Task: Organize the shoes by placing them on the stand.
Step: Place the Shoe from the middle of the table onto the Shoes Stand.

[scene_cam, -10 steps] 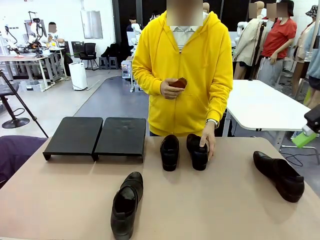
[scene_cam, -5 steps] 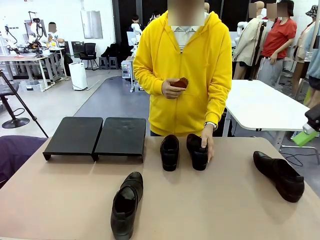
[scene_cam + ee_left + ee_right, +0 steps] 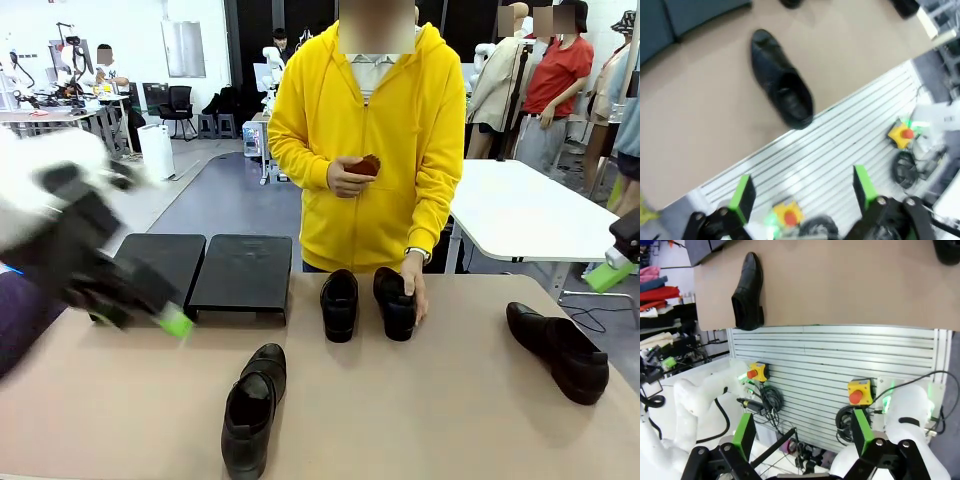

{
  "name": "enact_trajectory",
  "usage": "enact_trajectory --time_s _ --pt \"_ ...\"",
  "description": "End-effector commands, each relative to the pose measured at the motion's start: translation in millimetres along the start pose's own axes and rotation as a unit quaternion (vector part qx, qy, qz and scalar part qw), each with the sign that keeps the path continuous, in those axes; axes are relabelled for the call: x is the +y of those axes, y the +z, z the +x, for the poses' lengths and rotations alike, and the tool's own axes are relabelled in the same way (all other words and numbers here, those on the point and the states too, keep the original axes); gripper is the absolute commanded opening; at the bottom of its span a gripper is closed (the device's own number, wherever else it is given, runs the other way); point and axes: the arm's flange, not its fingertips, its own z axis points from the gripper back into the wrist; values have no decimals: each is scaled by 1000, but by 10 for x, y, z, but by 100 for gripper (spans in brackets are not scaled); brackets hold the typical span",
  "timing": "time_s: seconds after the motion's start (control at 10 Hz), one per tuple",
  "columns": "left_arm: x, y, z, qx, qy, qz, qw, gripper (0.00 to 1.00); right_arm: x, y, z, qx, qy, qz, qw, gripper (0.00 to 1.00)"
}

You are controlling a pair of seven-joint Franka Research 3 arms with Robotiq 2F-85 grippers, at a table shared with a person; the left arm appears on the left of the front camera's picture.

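My left end effector (image 3: 150, 300) hangs blurred before the stand (image 3: 245, 270), jaws wide apart and empty. No shoe is on the stand yet, so I judge the near dress shoe (image 3: 252, 410), alone toward my edge of the bench (image 3: 450, 430), is my pick. A person's hand (image 3: 415, 285) rests on one loafer (image 3: 395, 302), perhaps straightening it beside the second loafer (image 3: 339, 305). The far dress shoe (image 3: 560, 350) lies well right. My left wrist view looks down into the near shoe's opening, which the front view gives too. My right end effector (image 3: 802, 432), fingers apart, holds nothing.

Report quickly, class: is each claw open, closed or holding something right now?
Left claw: open, holding nothing.
Right claw: open, holding nothing.
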Motion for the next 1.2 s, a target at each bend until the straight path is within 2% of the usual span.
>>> enact_trajectory --time_s 0.0,0.2,0.3,0.4,0.7,1.1 --pt "-474 -585 168 10 -45 23 999 100 13 31 11 4 12 11 1000 100" --pt "-905 -1341 141 47 -76 48 995 100 13 31 11 4 12 11 1000 100" --pt "-956 -1706 103 51 -67 60 995 100 13 31 11 4 12 11 1000 100" --pt "-919 -1938 123 31 -53 82 995 100 13 31 11 4 12 11 1000 100" --pt "-824 -2183 251 8 -46 74 996 100 13 31 11 4 12 11 1000 100" --pt "-644 -2537 318 35 -21 115 993 100 13 31 11 4 12 11 1000 100"
